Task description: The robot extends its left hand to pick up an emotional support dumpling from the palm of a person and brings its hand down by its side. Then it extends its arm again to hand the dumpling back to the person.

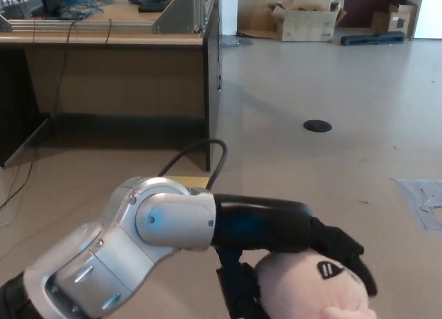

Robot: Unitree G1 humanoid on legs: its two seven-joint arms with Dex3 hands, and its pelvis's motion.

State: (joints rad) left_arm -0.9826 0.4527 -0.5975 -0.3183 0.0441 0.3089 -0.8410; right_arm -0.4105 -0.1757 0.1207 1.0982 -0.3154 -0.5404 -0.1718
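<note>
A: Starting at the left of the picture, there's the desk up in the corner with cables hanging off it, and the silver left forearm reaching in low across the floor.

B: Follow that arm along and you get to the left hand, black fingers wrapped over the top of the dumpling. It's closed on the plush, thumb side tucked under where I can't see it.

A: And the dumpling sits right at the bottom edge, centre-right, partly cut off by the frame. Little dark eye patch facing up.

B: No sign of the person's palm here, so I can't tell whether anything is underneath to catch it.

A: That's the risk, I'd say. The plush is soft and rounded; if those fingers let go with no palm below, it drops to the floor.

B: Or it rolls. A squashy ball can slide off a palm if it's set down off-centre.

A: Right hand isn't visible at all. Over on the right, a dark floor cap and cardboard boxes far back.
</note>
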